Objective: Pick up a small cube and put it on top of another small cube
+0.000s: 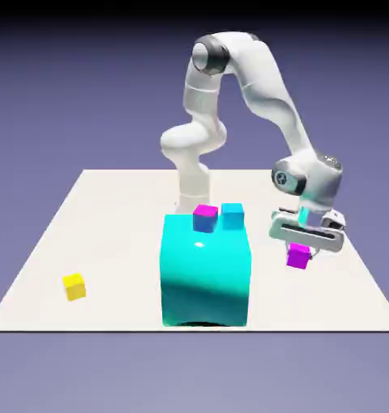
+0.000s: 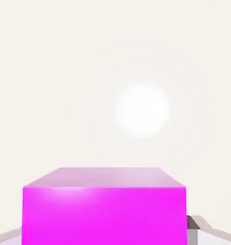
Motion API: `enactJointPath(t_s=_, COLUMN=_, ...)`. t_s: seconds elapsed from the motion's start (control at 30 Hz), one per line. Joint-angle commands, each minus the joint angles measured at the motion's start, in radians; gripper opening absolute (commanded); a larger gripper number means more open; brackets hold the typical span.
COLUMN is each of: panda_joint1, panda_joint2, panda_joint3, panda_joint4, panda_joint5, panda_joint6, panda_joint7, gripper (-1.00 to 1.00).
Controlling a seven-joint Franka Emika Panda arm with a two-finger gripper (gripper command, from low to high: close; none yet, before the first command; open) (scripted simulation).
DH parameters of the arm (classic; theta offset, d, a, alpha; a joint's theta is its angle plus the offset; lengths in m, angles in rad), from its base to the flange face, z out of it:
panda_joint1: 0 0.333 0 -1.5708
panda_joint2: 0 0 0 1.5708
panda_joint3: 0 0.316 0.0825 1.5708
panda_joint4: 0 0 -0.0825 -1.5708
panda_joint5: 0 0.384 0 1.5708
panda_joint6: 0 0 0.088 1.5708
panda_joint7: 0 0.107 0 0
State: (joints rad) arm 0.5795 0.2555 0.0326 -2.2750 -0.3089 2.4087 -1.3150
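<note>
The small plain magenta-purple cube [image 1: 299, 256] sits between the fingers of my gripper [image 1: 300, 252] at the exterior view's right, beside the big teal block. In the hand view this cube [image 2: 104, 210] fills the bottom, large, with one grey fingertip [image 2: 194, 225] showing at its right side. The gripper is shut on it. Whether the cube rests on the table or hangs just above it I cannot tell. The small yellow cube [image 1: 74, 285] lies alone on the table at the exterior view's left, far from the gripper.
A big teal block [image 1: 206, 274] stands in the table's middle between the two cubes. On its top sit a magenta-topped cube with blue sides [image 1: 204, 216] and a small cyan cube [image 1: 232, 215]. The white table [image 1: 117, 210] ends close in front of the yellow cube.
</note>
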Motion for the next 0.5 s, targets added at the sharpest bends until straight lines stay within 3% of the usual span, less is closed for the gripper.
enactJointPath(t_s=0.0, panda_joint1=-0.036, panda_joint2=0.014, panda_joint3=0.013, panda_joint4=0.036, panda_joint5=-0.042, panda_joint6=-0.027, panda_joint7=0.000, gripper=-1.00)
enactJointPath(t_s=0.3, panda_joint1=-0.359, panda_joint2=0.137, panda_joint3=0.118, panda_joint4=0.351, panda_joint5=-0.430, panda_joint6=-0.266, panda_joint7=-0.004, gripper=-1.00)
enactJointPath(t_s=0.47, panda_joint1=-0.540, panda_joint2=0.170, panda_joint3=-0.047, panda_joint4=0.311, panda_joint5=-0.357, panda_joint6=-0.208, panda_joint7=-0.043, gripper=-1.00)
